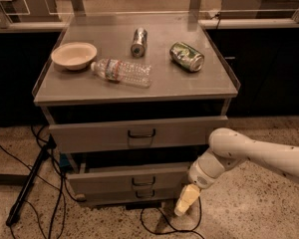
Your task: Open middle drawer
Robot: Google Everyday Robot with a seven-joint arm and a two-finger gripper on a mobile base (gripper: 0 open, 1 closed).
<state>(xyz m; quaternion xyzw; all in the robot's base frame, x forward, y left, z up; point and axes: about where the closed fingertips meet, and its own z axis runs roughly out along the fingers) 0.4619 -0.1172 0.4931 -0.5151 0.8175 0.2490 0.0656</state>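
Drawers sit in a stack of three under the tabletop [209, 86]. The middle drawer [104, 179] sticks out a little, its front edge past the bottom drawer [107, 198]. The claw [186, 199] hangs low by the drawer's right front corner, pointing down. It may touch that edge, but this is hard to see. Whether the claw is wide or narrow, I cannot tell. Speckled floor [249, 215] spreads out to the right, and cables [159, 228] lie under the claw.

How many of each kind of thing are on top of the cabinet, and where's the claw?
Cans: 2, silver can, green can
Water bottle: 1
Bowl: 1
Total: 4
The claw hangs low, near the floor, beside the cabinet.
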